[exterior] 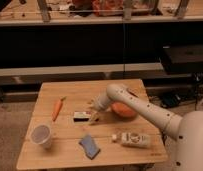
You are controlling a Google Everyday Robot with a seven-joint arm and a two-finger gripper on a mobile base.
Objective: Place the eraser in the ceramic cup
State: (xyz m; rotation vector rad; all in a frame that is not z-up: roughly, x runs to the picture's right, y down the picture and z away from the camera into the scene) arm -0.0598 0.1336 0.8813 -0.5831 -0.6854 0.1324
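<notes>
The eraser (81, 116), a small flat black block with a white patch, lies on the wooden table (110, 90) near its middle. My gripper (93, 118) is low over the table, right beside the eraser's right end. The arm reaches in from the right. The ceramic cup (41, 136), pale and round, stands upright near the table's front left corner, well to the left of the gripper and nearer the front.
A carrot (57, 108) lies left of the eraser. A blue-grey sponge pad (89, 146) lies at the front middle. An orange bowl (124, 109) sits under the arm. A white bottle (131, 139) lies on its side at the front right. Dark shelving stands behind the table.
</notes>
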